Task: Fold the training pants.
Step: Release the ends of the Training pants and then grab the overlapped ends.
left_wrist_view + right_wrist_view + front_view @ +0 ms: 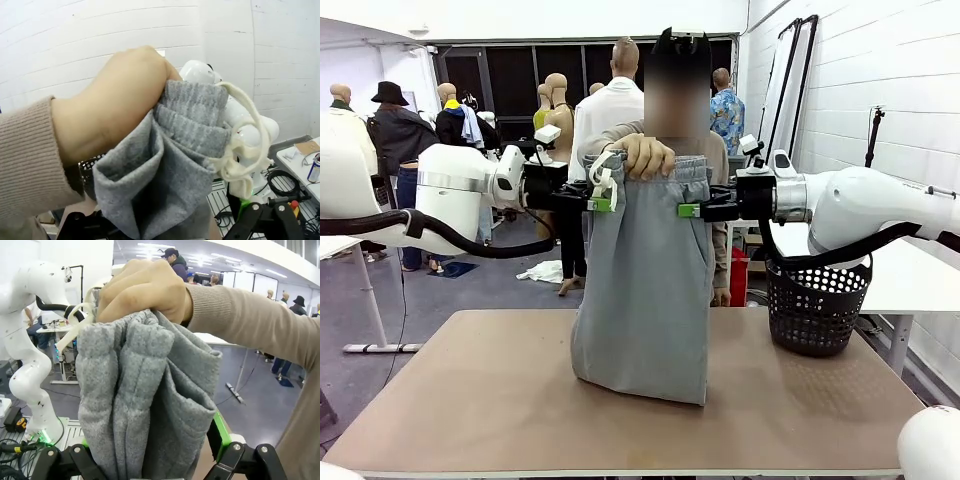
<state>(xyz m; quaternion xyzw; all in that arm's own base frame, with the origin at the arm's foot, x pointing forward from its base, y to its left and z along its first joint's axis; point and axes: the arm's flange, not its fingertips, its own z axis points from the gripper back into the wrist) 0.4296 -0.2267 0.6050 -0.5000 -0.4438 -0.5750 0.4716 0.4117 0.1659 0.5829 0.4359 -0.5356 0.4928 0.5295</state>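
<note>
Grey jersey training pants (pixel 642 290) look limp, light; take the waistband corners, mid-frame. Left gripper (pixel 599 201) and right gripper (pixel 691 210) fingers released.

We see the pants (pixel 645 290) hanging from a person's hand (pixel 645 155), between the left gripper (pixel 599 204) and right gripper (pixel 689 210), their lower end on the table (pixel 460 400), a basket (pixel 815 305) to the right

Both arms reach inward, level, with the left gripper (pixel 598 203) and right gripper (pixel 690 210) facing each other, jaws spread wide. The person's hand (pixel 645 155) is clenched in a fist just above and between them.
</note>
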